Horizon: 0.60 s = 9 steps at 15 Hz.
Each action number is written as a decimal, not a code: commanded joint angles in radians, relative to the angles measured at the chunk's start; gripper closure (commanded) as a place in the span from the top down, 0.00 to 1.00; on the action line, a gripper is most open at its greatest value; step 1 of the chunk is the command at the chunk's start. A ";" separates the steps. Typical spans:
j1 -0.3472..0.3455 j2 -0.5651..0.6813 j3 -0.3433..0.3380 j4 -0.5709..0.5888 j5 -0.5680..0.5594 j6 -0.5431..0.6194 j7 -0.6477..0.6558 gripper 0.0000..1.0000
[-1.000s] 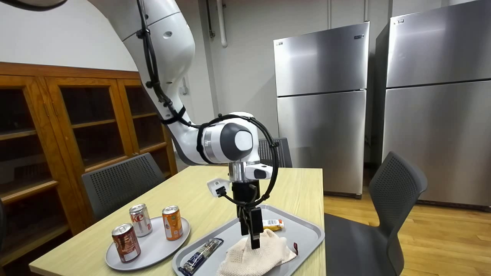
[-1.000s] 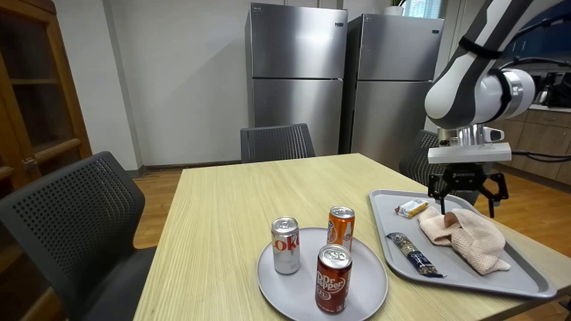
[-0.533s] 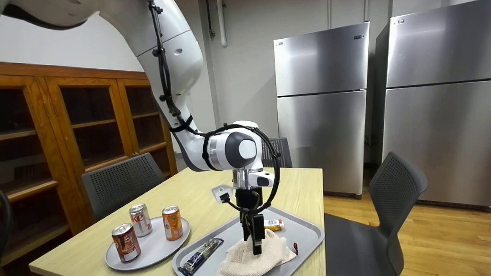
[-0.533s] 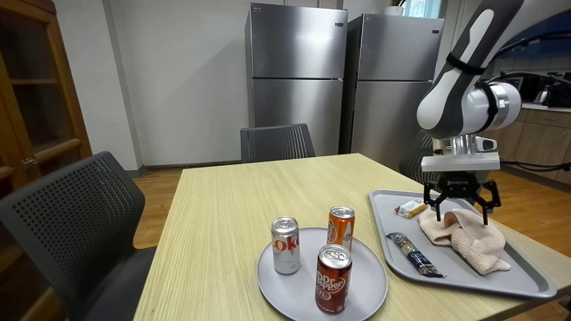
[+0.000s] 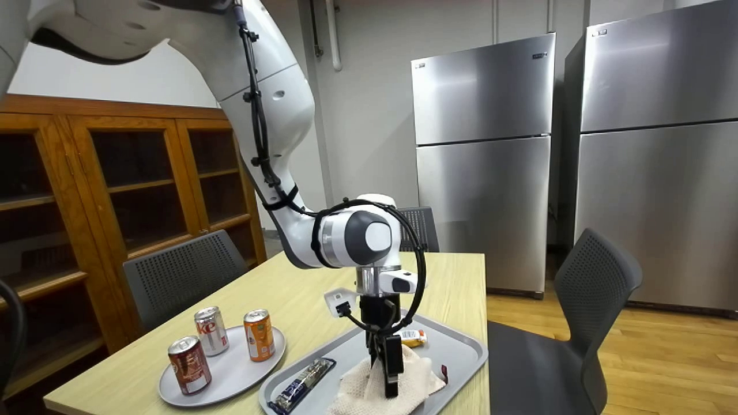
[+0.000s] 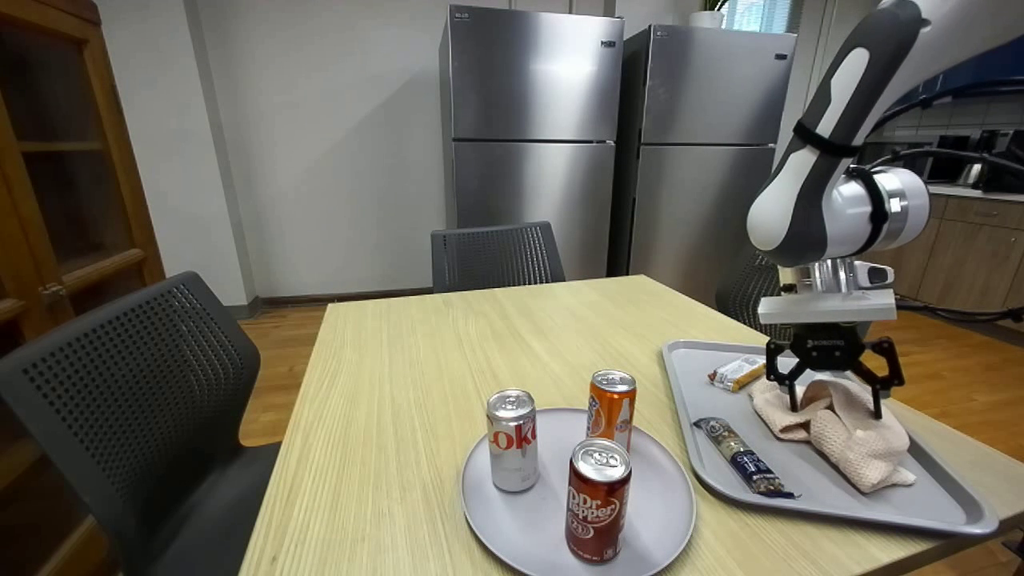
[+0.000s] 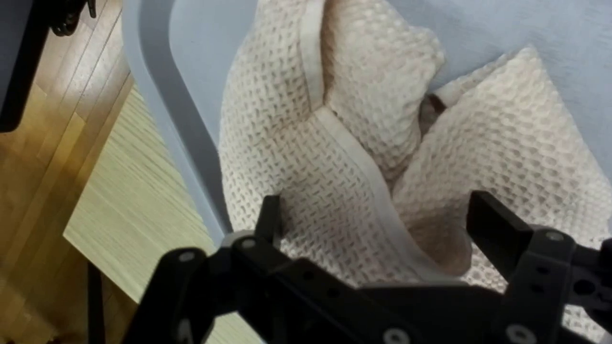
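Note:
A crumpled, cream-pink waffle-weave cloth [image 6: 860, 448] lies on the grey tray [image 6: 694, 384] at the table's right side. Over it, pointing down, is my gripper [image 6: 836, 413], its jaws wide apart. In the wrist view the cloth [image 7: 330, 191] fills the gap between the two black fingers [image 7: 497, 229], with a raised fold near the right one. The fingertips are level with the cloth's upper folds; whether they touch it I cannot tell. Nothing is gripped. A dark red bit [image 5: 444, 373] pokes out beside the cloth in an exterior view.
The tray also bears a blue-wrapped bar [image 6: 746, 460] and a yellow-and-white packet [image 6: 738, 373]. Beside it, a round grey plate [image 6: 666, 496] carries a silver Coke can [image 6: 513, 448], an orange can [image 6: 612, 408] and a Dr Pepper can [image 6: 596, 504]. Chairs surround the table.
My gripper has come down from above the cloth to its folds, with its jaws still wide apart. The bars, cans and plate stay where they were.

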 commanded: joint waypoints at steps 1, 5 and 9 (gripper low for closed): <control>0.016 0.030 -0.018 0.027 0.018 -0.015 0.012 1.00; 0.018 0.051 -0.018 0.040 0.029 -0.018 0.012 1.00; 0.029 0.033 -0.021 0.034 0.030 -0.026 0.014 0.58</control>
